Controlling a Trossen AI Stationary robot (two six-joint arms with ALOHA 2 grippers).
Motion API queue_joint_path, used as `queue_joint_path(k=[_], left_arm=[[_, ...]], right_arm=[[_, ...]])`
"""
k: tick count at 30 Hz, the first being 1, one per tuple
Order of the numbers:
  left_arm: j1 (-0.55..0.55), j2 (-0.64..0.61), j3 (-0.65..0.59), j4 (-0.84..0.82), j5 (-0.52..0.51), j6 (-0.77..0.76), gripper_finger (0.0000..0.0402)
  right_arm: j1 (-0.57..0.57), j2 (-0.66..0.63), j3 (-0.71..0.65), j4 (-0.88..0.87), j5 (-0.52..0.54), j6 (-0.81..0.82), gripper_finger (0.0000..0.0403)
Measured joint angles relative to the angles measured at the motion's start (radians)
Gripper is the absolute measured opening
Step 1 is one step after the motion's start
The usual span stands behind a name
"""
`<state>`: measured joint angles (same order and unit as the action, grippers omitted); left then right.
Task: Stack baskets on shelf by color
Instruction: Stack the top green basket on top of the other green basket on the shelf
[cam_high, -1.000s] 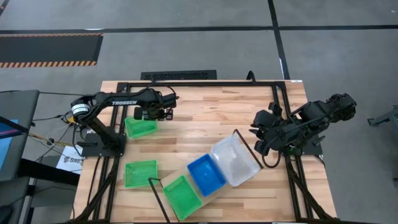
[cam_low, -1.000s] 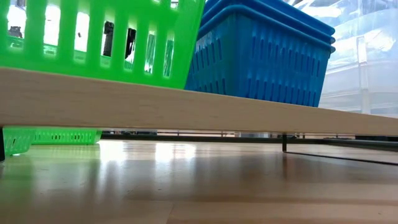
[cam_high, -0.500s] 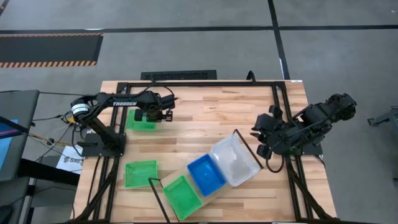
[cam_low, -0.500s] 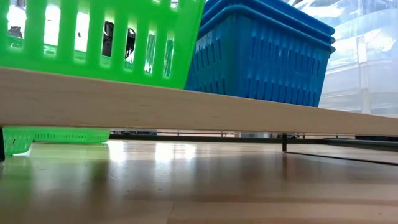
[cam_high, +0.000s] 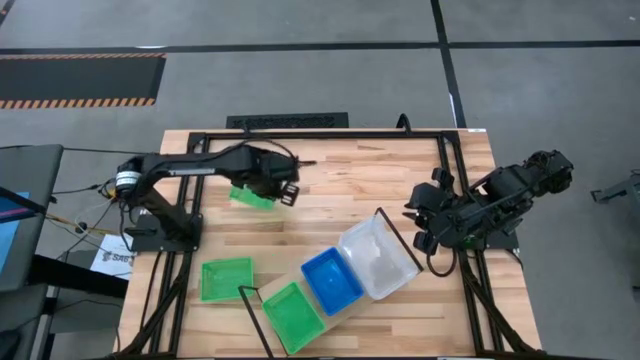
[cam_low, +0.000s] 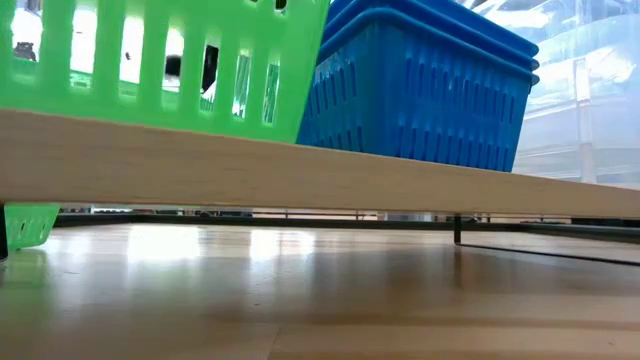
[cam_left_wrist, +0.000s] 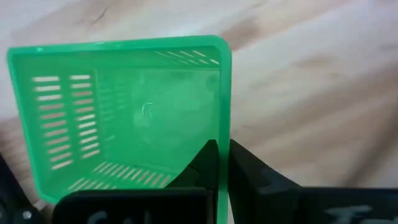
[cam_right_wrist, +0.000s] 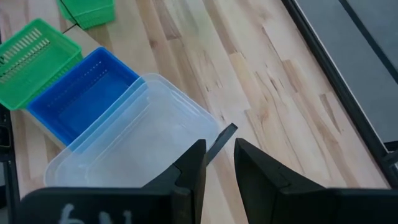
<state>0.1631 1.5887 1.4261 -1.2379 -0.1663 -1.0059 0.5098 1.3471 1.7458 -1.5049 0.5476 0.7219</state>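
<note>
My left gripper (cam_high: 283, 190) is shut on a green basket (cam_high: 252, 196) above the table's far left part. A second green basket (cam_high: 227, 278) rests with its bottom on the table near the front left. On the shelf (cam_low: 300, 170), which runs slantwise across the table's front middle, stand a green basket (cam_high: 293, 315), a blue basket (cam_high: 332, 280) and a clear basket (cam_high: 378, 257) in a row. My right gripper (cam_right_wrist: 217, 158) hovers open beyond the clear basket's right end, with nothing between its fingers. My left gripper pinches one side wall of the green basket at its rim (cam_left_wrist: 224, 127), one finger inside the basket and one outside. The fingers come from above and point down. The basket hangs below them with its open side up, tilted and clear of the table.
Black wire frames (cam_high: 398, 238) stand at both ends of the shelf. A black metal rail (cam_high: 320, 133) borders the table's far side. Bare wood lies across the table's far middle, between the two arms.
My left gripper has shut on the green basket's wall, lifted it off the table and carried it toward the table's right edge. The basket now hangs tilted and has left the low view.
</note>
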Motion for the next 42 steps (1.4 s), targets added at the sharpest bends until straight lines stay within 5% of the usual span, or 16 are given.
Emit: queue_joint_path(k=[11, 20, 28, 37, 42], left_arm=[[-0.470, 0.018, 0.379, -0.059, -0.094, -0.299, 0.0000], [-0.735, 0.034, 0.388, 0.335, -0.071, -0.430, 0.0000], [-0.773, 0.175, 0.511, 0.270, -0.031, -0.437, 0.0000], [-0.782, 0.466, 0.932, -0.114, 0.035, -0.398, 0.0000], [-0.784, 0.485, 0.862, -0.114, 0.111, -0.448, 0.0000]], right_arm=[[0.000, 0.000, 0.000, -0.009, 0.000, 0.001, 0.0106], [0.000, 0.000, 0.000, -0.008, 0.001, 0.002, 0.0106], [0.000, 0.000, 0.000, -0.009, 0.002, 0.000, 0.0106], [0.000, 0.000, 0.000, -0.009, 0.002, 0.000, 0.0106], [0.000, 0.000, 0.000, -0.009, 0.003, 0.000, 0.0106]])
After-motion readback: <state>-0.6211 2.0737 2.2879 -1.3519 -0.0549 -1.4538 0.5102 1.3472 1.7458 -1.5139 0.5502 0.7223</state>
